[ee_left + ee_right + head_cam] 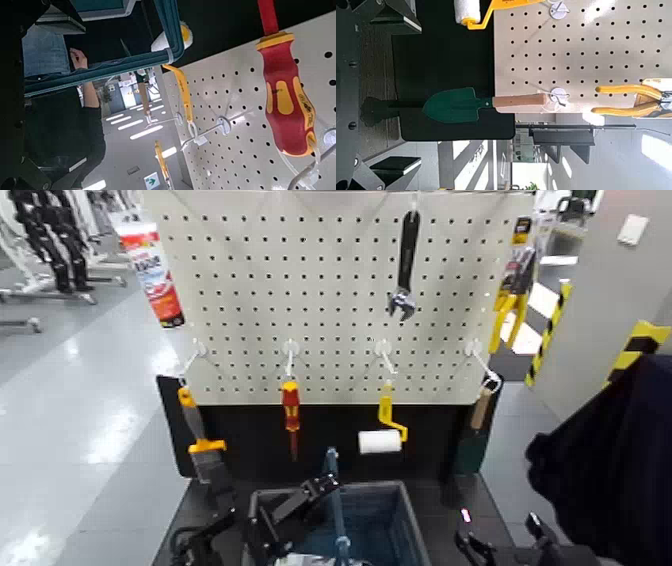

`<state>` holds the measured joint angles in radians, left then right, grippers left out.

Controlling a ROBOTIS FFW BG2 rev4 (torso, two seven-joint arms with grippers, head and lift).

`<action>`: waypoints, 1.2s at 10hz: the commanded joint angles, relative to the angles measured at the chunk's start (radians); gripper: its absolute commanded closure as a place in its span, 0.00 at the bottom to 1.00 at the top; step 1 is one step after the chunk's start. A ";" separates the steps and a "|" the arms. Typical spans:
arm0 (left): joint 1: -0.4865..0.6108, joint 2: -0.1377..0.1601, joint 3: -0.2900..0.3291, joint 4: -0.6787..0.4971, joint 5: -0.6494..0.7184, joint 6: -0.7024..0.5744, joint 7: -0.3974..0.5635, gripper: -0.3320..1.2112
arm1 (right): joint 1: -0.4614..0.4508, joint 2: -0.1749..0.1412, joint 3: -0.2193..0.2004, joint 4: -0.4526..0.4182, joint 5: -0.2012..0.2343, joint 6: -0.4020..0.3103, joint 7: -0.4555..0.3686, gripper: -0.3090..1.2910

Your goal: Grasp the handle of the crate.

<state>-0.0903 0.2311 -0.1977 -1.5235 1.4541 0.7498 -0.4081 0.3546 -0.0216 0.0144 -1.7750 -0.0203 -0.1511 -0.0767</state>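
Left gripper point(300, 505) hovers at the crate point(390, 525), just beside its upright handle point(333, 490), jaws apart; closing on the bar comes next. Right gripper point(500, 545) idles beside the crate, jaws unreadable

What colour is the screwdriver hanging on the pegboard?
Red with yellow accents on the screwdriver; clearest in the left wrist view.

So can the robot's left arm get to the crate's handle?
Probably yes. The left gripper sits right by the upright handle over the crate, with nothing between them. The right gripper waits off to the side.
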 commanded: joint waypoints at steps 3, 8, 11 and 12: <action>0.007 0.002 -0.019 0.014 0.061 -0.007 -0.002 0.88 | 0.000 -0.003 -0.001 0.000 -0.003 -0.002 -0.002 0.28; 0.020 -0.001 -0.019 0.011 0.071 -0.018 -0.002 0.99 | -0.002 -0.004 0.001 0.002 -0.003 -0.001 0.000 0.28; 0.029 -0.007 -0.019 0.011 0.080 -0.026 -0.002 0.99 | -0.002 -0.004 0.003 0.003 -0.003 -0.001 0.000 0.28; 0.034 -0.010 -0.020 0.011 0.088 -0.029 -0.002 0.99 | -0.002 -0.004 0.003 0.003 -0.001 -0.001 0.000 0.28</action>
<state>-0.0593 0.2220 -0.2167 -1.5121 1.5382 0.7227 -0.4096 0.3528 -0.0261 0.0169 -1.7718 -0.0223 -0.1518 -0.0767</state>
